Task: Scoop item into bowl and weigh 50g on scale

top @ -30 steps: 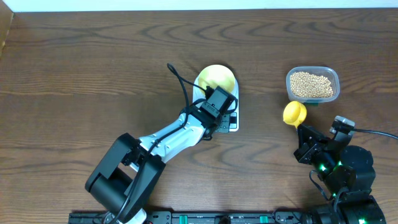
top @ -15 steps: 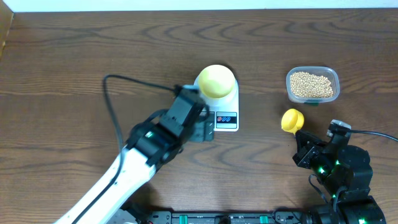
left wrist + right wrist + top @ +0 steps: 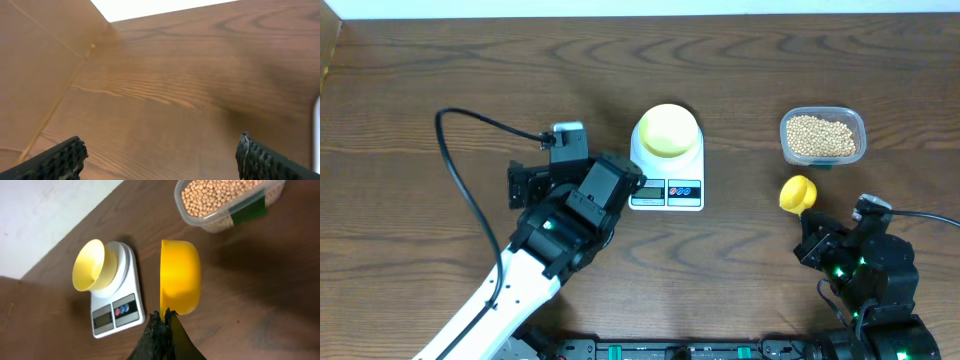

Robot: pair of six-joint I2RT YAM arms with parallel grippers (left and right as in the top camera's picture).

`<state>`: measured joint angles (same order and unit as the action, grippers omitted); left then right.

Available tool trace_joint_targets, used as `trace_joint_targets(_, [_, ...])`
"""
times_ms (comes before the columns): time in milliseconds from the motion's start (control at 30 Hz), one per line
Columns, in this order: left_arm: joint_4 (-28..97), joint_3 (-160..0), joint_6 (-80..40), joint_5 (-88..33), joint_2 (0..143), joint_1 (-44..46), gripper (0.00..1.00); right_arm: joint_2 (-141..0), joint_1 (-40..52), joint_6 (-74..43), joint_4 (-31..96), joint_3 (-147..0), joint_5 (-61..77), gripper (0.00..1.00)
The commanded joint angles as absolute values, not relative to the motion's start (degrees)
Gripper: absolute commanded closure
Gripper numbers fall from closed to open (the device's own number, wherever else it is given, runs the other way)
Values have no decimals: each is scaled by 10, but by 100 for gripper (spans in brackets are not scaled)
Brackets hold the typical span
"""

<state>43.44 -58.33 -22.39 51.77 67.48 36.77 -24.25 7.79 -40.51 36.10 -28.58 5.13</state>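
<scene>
Right end effector is clamped on the handle of the yellow measuring spoon, fingers pinched together with the cup sticking out ahead of them. I read that grip as the working hold for scooping: the cup leads and the wrist stays clear of it. From overhead the spoon hovers over the tabletop just short of the clear tub, and I see no beans in the cup.

The beans all sit in that tub, at the far right, well within my right arm's reach. The pale bowl stands on the round end of the scale in the middle, so whatever goes in gets weighed directly. The display and buttons face my side, though the reading is too small to make out. No beans show in the bowl, so I judge that the weighing has not begun.

My left end effector has its fingers wide apart and holds nothing. It is still moving, left of the scale, not touching it, and its camera looks out over bare wood. That leaves the path between tub and bowl free for the spoon. Next I expect to dip into the tub, keeping the cup level on the way across.
</scene>
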Motion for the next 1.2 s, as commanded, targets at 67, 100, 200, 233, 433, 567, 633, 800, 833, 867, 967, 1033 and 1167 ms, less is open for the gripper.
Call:
trace_joint_targets(67, [410, -585, -67, 399, 687, 300, 2, -280, 75, -562, 354, -299, 25, 99])
trace_joint_targets(100, [409, -585, -61, 375, 687, 284, 2, -295, 75, -564, 354, -299, 25, 99])
trace_joint_targets(200, [401, -585, -58, 274, 687, 228, 2, -352, 75, -592, 345, -299, 20, 99])
trace_joint_targets(233, [399, -585, -58, 246, 687, 217, 2, -374, 75, -594, 333, -299, 20, 99])
trace_joint_targets(433, [395, -585, -58, 225, 687, 206, 2, -502, 74, -603, 185, -300, 49, 99])
trace_joint_targets(567, [390, -585, -58, 225, 687, 206, 2, -592, 69, -637, 62, -300, 148, 99])
trace_joint_targets(633, [389, -585, -58, 224, 687, 206, 2, -615, 63, -639, 29, -300, 188, 99])
trace_joint_targets(800, [389, -585, -58, 161, 687, 206, 7, -625, 53, -637, 11, -300, 237, 99])
trace_joint_targets(833, [389, -585, -58, 147, 687, 206, 17, -625, 53, -632, 8, -300, 246, 99])
trace_joint_targets(867, [389, -585, -58, 131, 687, 206, 25, -624, 53, -606, 6, -300, 257, 99])
trace_joint_targets(967, [386, -585, -58, 104, 688, 206, 63, -613, 53, -539, 8, -300, 295, 99])
trace_joint_targets(1033, [382, -585, -67, 63, 688, 206, 87, -600, 53, -469, 13, -300, 302, 99])
trace_joint_targets(1167, [355, -585, -104, -41, 689, 212, 93, -551, 53, -364, 37, -300, 267, 99])
